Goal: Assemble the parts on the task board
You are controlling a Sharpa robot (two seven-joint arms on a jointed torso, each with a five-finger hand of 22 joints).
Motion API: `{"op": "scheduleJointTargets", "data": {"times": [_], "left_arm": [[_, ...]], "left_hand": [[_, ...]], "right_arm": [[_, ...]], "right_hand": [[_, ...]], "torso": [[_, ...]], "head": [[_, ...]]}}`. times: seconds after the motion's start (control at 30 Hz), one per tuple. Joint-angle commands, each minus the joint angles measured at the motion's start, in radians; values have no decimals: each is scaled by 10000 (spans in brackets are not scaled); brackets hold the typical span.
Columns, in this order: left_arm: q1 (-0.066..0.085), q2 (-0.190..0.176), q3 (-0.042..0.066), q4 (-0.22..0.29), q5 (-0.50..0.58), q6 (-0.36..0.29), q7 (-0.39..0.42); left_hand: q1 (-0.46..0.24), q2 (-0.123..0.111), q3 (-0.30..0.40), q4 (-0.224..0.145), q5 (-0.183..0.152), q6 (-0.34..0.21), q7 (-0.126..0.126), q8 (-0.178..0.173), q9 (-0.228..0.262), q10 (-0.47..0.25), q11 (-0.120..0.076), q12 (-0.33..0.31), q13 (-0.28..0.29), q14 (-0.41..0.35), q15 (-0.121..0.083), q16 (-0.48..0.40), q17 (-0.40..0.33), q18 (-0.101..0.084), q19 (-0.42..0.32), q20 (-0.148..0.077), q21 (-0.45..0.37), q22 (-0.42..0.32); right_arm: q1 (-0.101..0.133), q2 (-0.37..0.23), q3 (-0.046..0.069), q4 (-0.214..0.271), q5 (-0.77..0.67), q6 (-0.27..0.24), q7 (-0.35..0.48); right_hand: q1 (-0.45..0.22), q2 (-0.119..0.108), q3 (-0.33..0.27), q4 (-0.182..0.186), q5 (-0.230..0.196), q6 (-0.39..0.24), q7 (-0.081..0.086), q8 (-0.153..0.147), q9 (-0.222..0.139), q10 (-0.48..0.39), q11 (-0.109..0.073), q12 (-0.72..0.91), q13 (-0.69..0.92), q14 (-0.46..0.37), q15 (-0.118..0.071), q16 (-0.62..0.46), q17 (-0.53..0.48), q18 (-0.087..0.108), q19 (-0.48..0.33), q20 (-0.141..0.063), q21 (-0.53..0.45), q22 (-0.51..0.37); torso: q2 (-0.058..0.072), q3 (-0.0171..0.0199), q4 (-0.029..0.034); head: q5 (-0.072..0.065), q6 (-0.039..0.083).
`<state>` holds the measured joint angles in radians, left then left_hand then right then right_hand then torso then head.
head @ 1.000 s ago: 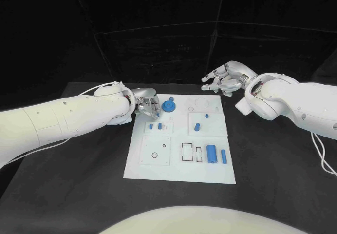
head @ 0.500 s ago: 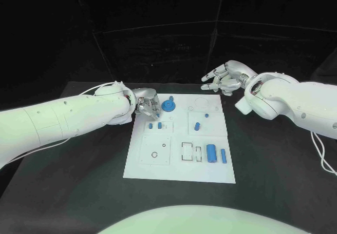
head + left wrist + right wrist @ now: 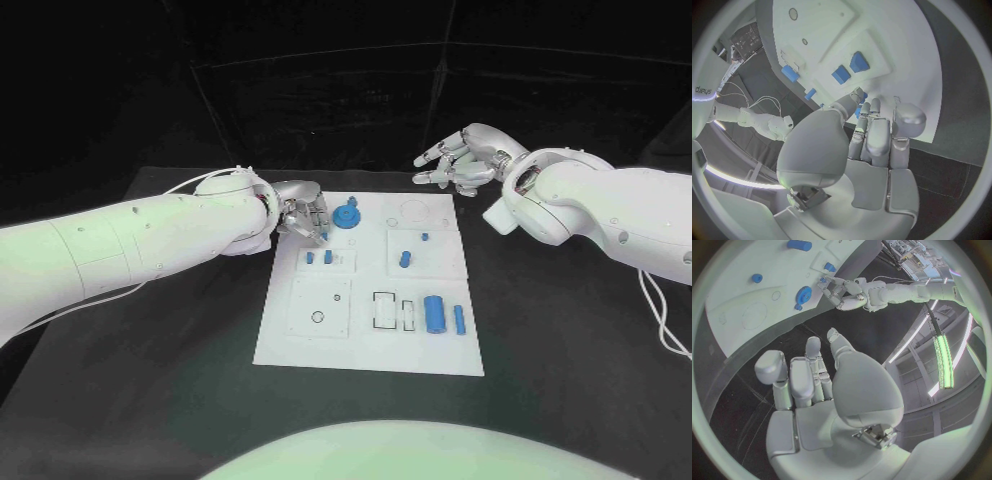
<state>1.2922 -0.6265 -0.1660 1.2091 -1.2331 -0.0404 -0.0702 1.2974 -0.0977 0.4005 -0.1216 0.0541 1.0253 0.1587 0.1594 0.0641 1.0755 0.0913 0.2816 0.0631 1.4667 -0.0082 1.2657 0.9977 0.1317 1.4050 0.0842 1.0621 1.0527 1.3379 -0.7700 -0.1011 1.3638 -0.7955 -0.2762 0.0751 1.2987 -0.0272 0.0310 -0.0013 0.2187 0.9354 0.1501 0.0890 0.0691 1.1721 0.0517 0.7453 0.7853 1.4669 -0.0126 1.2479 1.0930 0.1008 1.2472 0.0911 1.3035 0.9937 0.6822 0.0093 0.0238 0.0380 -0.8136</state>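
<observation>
Black table [image 3: 173,380], white task board [image 3: 346,345] centred, blue parts [image 3: 433,314] on it. Left hand [image 3: 302,220] poised fingers-down beside a round part [image 3: 345,216], grasp unclear; right hand [image 3: 464,160] spread, empty. Risk: toppling it.

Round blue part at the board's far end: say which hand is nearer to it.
Left. The left hand is right beside the round blue part, at the board's edge. The right hand is raised beyond the far corner.
</observation>
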Motion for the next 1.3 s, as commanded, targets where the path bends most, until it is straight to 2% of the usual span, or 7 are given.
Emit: {"op": "scheduleJointTargets", "data": {"times": [0.03,0.53,0.7,0.93,1.13,1.2,1.3], "left_arm": [[10,2,5,-4,149,65,-145],[10,-100,5,65,197,42,-142],[10,-284,6,110,217,-22,-105],[16,-772,14,297,770,-525,246],[38,-1188,22,470,2200,-1514,1137],[46,-1336,22,569,3450,-1947,1778],[50,-1482,20,739,5518,-2204,2761]], "left_hand": [[-10,-102,-46,4,-51,-73,33,-64,-10,-97,2,-71,2,112,70,15,-19,-173,-7,73,11,8],[97,-56,-4,-58,-49,-67,37,-120,7,-89,12,-127,15,98,92,19,-63,-164,-21,109,5,14],[149,-32,28,-91,-49,-45,30,-132,12,-74,8,-145,18,94,91,24,-77,-159,-22,117,12,26],[222,-46,74,-166,-48,-84,-17,-196,5,-89,-1,-201,15,89,86,36,-98,-149,-27,127,13,36],[222,-37,119,-189,-45,-133,4,-266,6,-107,8,-261,12,54,86,-9,-209,-88,-122,132,-224,-188],[168,35,158,-146,-43,42,48,-201,39,-78,30,-283,16,-41,105,-178,-497,8,-313,145,-672,-610],[89,168,255,-77,-36,201,61,-183,38,181,22,-218,58,-496,107,-942,-1705,249,-909,178,-1895,-1710]], "right_arm": [[19,-7,6,9,35,16,46],[19,-49,6,3,-6,47,-63],[19,-93,5,-2,-562,193,-259],[11,-176,2,7,-2340,500,-656],[-34,-232,0,85,-4332,656,-1085],[-80,-257,-1,150,-4988,698,-1247],[-181,-301,-3,268,-5841,725,-1445]], "right_hand": [[67,54,-8,82,39,-9,-30,41,2,-76,32,-204,-172,135,-94,-62,-36,146,-22,-28,-58,-38],[236,56,31,176,44,-14,-47,140,14,-169,12,-985,-1066,154,-112,-251,-176,160,5,-50,-205,-184],[724,172,477,-53,-132,347,-52,293,36,-473,1,-2057,-1958,123,-132,-461,-398,191,-47,-86,-328,-358],[994,-5,1214,-369,-319,896,-34,335,12,-660,90,-3726,-3462,101,-76,-690,-638,207,-84,-37,-441,-502],[886,-257,1819,-547,-432,1137,-55,225,-16,-511,143,-4826,-4561,92,-13,-813,-756,224,-107,16,-501,-571],[845,-346,2080,-627,-499,1243,-89,169,-15,-465,155,-5116,-4921,90,-10,-851,-792,218,-111,35,-516,-587],[782,-450,2292,-693,-577,1308,-99,112,-16,-452,177,-5334,-5215,114,6,-808,-734,216,-75,34,-490,-535]], "torso": [[-10,7,-2],[2,-5,-7],[-9,-6,0],[-22,-12,1],[-29,-16,-3],[-35,-19,-4],[-14,-19,-6]], "head": [[-1,-9],[-12,-6],[-31,6],[-55,9],[-98,59],[-200,141],[-330,254]]}}
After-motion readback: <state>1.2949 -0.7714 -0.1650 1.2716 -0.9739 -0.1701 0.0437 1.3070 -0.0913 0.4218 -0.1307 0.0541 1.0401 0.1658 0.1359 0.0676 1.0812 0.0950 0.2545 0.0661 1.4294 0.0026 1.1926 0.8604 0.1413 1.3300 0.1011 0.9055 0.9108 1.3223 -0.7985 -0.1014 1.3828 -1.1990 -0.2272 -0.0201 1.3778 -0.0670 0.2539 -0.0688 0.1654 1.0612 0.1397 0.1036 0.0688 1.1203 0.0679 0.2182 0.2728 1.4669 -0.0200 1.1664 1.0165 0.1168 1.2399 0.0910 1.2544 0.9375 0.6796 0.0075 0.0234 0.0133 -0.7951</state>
